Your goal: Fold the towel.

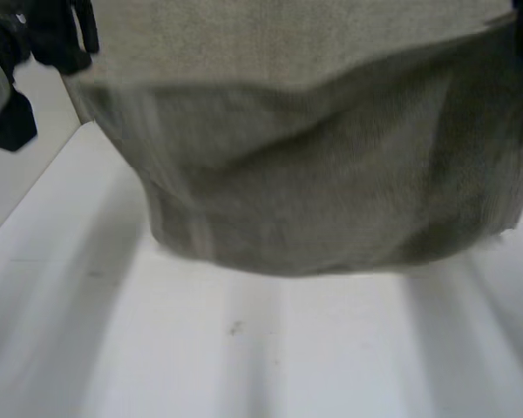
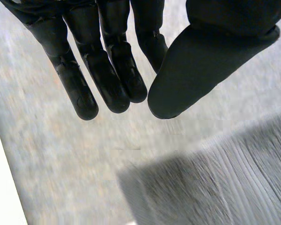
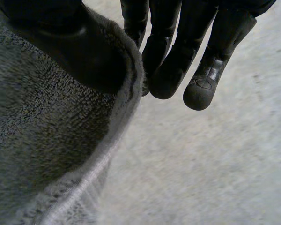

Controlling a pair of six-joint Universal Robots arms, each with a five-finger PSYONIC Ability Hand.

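1. Towel point(image 1: 314, 192), grey-beige, hangs lifted close up, and its lower fold droops above the white counter point(image 1: 244, 357).
2. Right robot hand point(image 3: 178, 56) pinches the towel's hemmed edge, with the thumb on 1 face and the fingers pressed against the other.
3. Left robot hand point(image 1: 57, 30) sits at the towel's upper corner. In its wrist view the fingers and thumb are straight and hold nothing between them, and the cloth is spread out beyond the fingertips.

The towel point(image 1: 314, 200) is matt, rough terry cloth, its loops plainly showing. The bench point(image 1: 244, 366) looks smooth and hard.
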